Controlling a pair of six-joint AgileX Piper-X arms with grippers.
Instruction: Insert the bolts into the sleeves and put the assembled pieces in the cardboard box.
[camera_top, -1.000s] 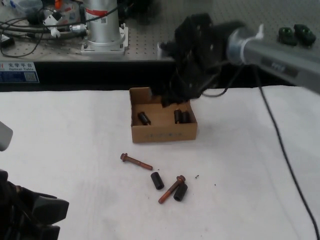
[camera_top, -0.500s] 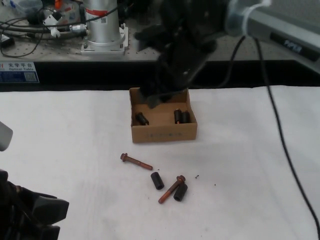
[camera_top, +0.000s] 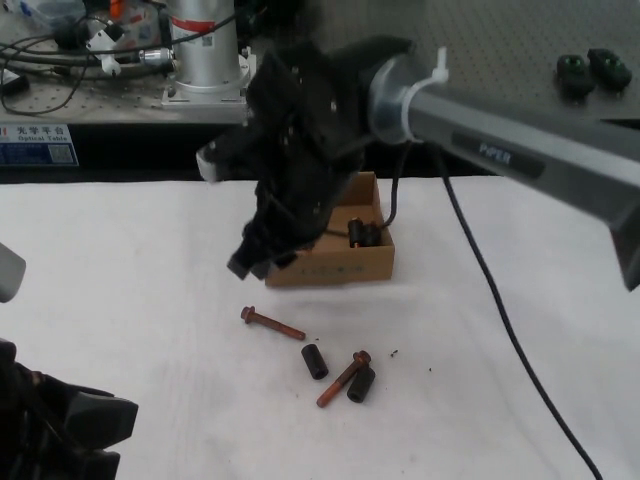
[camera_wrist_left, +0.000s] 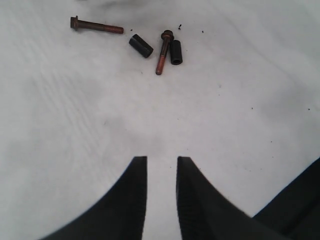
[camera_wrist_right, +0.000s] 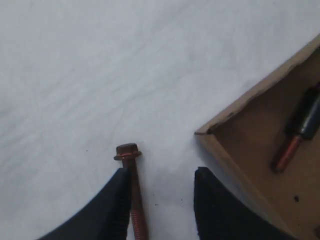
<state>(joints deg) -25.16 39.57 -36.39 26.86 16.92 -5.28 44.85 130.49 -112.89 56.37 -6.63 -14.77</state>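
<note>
Nearest the camera, the left gripper (camera_wrist_left: 161, 200) hangs high over the white cloth (camera_top: 120, 300), its fingers a narrow way apart with nothing between them but bare cloth. Farther out on the cloth lie the loose parts. The near bolt (camera_top: 340, 378) lies flat with its head toward the far side, and the near sleeve (camera_top: 361, 384) lies just beside it at the head end, on its side. The lone sleeve (camera_top: 315, 361) lies near them, also on its side and touching neither. Beyond it the far bolt (camera_top: 272, 323) lies flat by itself, with no sleeve on it. The right gripper (camera_wrist_right: 162, 210) is above this bolt's head end, by the box's near corner, with its fingers spread and cloth showing in the gap. The bolt's shank runs along the inner edge of one finger (camera_wrist_right: 117, 210), and whether they touch cannot be told. The box (camera_top: 345, 270) stands open on the cloth just past the gripper, which hides part of it in the high view. Inside it an assembled piece (camera_wrist_right: 300, 127) lies on the floor, a copper bolt end sticking out of its dark sleeve. Behind the cloth a metal post (camera_top: 205, 45) stands on the perforated bench.
</note>
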